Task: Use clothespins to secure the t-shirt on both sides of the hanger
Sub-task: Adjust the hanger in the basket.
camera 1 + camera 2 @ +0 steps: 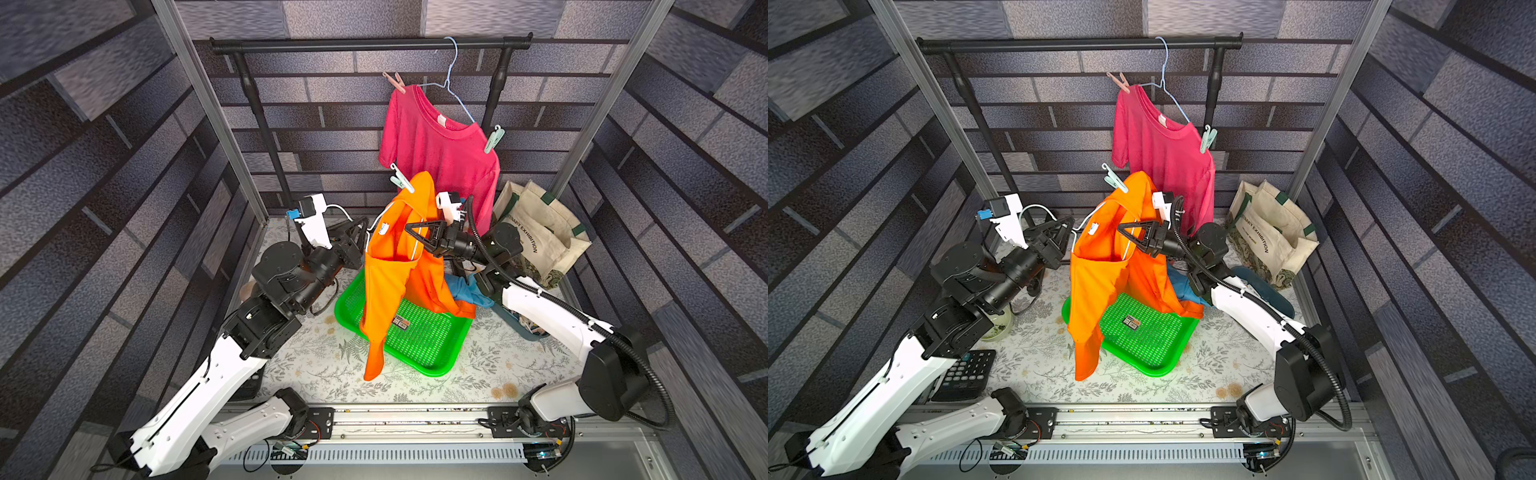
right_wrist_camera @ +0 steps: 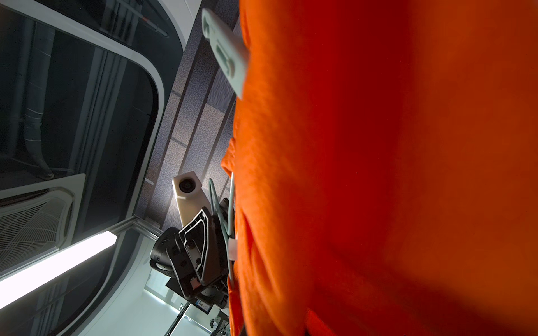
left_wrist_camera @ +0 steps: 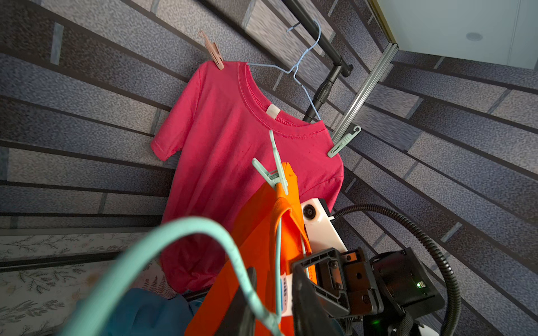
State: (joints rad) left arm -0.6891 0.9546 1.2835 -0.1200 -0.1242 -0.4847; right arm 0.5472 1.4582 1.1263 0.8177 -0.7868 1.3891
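Purpose: keeping the orange t-shirt [image 1: 386, 291] off the table with its shoulders reachable for pinning. Clamping the right gripper [image 1: 413, 232] tight on the mint wire hanger [image 3: 180, 229] inside the neck opening, cloth bunching against the fingers; bracketing the hanger's hook with the left gripper [image 1: 362, 235], fingers drawn close about the wire, yet not showing plainly whether pinching it or merely flanking it. Carrying the hanger steeply tilted, thereby lifting one shoulder above both sets of fingers, with a mint clothespin [image 1: 402, 179] already biting cloth there, and letting the other shoulder droop below the fingers, no pin showing on it. Judging this shirt half secured, the low shoulder probably needing the next peg. Trailing the hem down past the fingers over the green mesh tray [image 1: 415, 336]. Enjoying open air above the fingers up to the black rail [image 1: 365, 43], but crowding just beyond the right fingers against the pink t-shirt [image 1: 436, 145], pegged at both shoulders. Storing apparent spare clothespins [image 1: 530, 327] in the grey-blue bin [image 1: 1271, 291] beneath the right forearm, well behind the fingertips and partly hidden.
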